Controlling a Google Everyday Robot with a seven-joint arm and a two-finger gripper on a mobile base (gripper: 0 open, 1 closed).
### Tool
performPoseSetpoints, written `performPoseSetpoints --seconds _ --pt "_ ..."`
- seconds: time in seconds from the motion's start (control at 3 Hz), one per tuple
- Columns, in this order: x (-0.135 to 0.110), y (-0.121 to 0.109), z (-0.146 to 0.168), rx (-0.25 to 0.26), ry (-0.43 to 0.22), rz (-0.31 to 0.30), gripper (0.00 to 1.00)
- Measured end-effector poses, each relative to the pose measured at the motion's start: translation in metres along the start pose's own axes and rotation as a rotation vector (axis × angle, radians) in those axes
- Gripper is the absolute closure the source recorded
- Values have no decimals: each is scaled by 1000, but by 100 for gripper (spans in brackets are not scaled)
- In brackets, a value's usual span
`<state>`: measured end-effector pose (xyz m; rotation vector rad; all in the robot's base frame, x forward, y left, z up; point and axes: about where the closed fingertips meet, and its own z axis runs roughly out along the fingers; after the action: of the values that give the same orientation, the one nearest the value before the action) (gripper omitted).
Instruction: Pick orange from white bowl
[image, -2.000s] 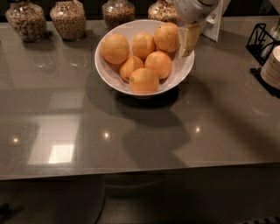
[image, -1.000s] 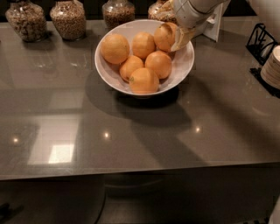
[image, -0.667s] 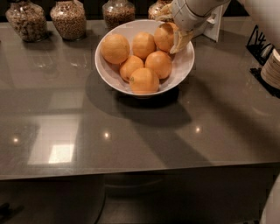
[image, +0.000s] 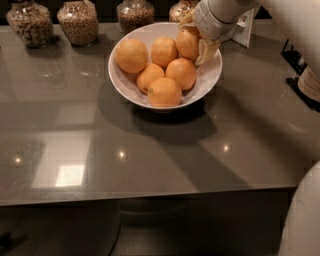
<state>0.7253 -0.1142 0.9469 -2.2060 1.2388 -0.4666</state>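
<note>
The white bowl (image: 209, 76) stands on the grey counter at the back middle and holds six oranges. My gripper (image: 193, 42) reaches down from the upper right into the bowl's back right side. Its yellowish fingers (image: 205, 50) sit on either side of the back-right orange (image: 186, 44), closing on it. That orange still rests in the bowl, touching its neighbours. A large orange (image: 131, 55) lies at the left, and a smaller one with a green stem dot (image: 164, 92) at the front.
Several glass jars of grain (image: 77, 21) line the counter's back edge. A black rack (image: 299, 59) and a pale object (image: 310, 82) stand at the right edge. A white card (image: 248, 29) stands behind the arm. The counter's front edge (image: 150, 196) runs across below.
My gripper has moved left from beside the bowl's right rim into the bowl, and its fingers now straddle the back-right orange. The oranges have barely shifted.
</note>
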Motion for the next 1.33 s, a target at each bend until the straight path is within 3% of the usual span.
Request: performPoseSetpoints --seconds 0.67,1.0,1.33 --pt "8 -3 3 5 12 6 73" --pt "7 -4 -5 25 -3 66 96" --pt "3 -4 -21 40 -25 136 100"
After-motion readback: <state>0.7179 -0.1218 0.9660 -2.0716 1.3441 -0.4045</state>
